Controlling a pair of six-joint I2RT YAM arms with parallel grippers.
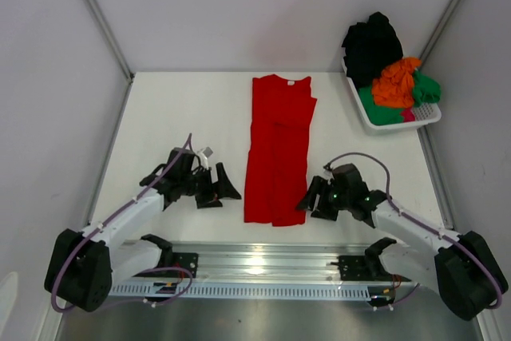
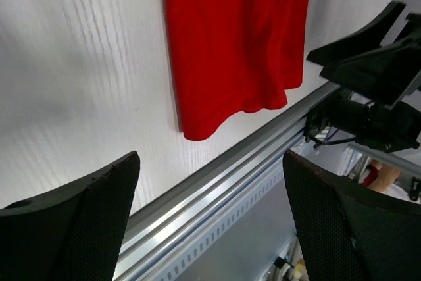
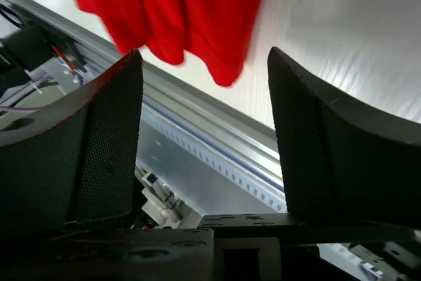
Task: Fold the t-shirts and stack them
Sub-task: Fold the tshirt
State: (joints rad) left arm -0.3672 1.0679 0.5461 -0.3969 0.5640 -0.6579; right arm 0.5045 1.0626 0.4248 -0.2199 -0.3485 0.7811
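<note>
Top external: red t-shirt [image 1: 277,153] lies flat on the table [image 1: 184,109] as a long narrow strip between the arms, collar far, hem near. Left gripper [image 1: 225,189] and right gripper [image 1: 313,196] flank the hem, both spread, holding nothing. Cloth looks thin, matte, limp; likely to drape and slide on the smooth white wood-grain top. Best pinch: the two near hem corners. Other shirts [image 1: 393,84], black, orange and green, are heaped in the white basket [image 1: 383,125], far right.
</note>
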